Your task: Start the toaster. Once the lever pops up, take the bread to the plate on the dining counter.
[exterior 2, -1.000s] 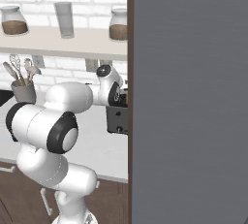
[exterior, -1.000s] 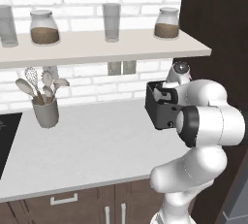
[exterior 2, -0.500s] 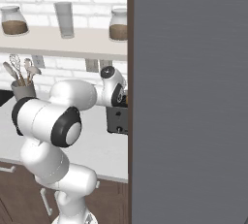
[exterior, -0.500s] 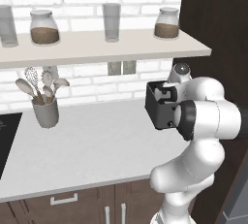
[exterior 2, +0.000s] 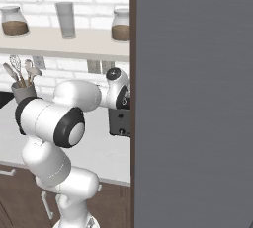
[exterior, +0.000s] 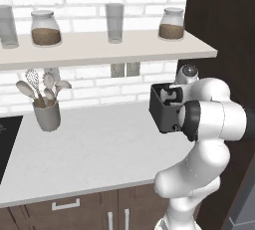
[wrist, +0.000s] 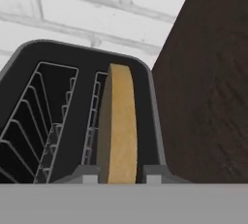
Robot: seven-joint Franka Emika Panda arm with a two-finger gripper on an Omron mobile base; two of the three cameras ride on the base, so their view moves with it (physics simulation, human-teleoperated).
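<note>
Now the gripper [wrist: 116,175] brackets the bread [wrist: 116,126] standing in the toaster [wrist: 72,121], fingers half-closed at its sides; whether it truly grips, I cannot tell. Light, soft, crumbly: pinch the flat faces gently.

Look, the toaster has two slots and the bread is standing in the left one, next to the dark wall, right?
Not quite. In the hand view the bread stands on edge in the right slot of the toaster, the one nearer the dark wall. The left slot holds just its wire rack. The gripper's fingertips sit on either side of the slice.
</note>
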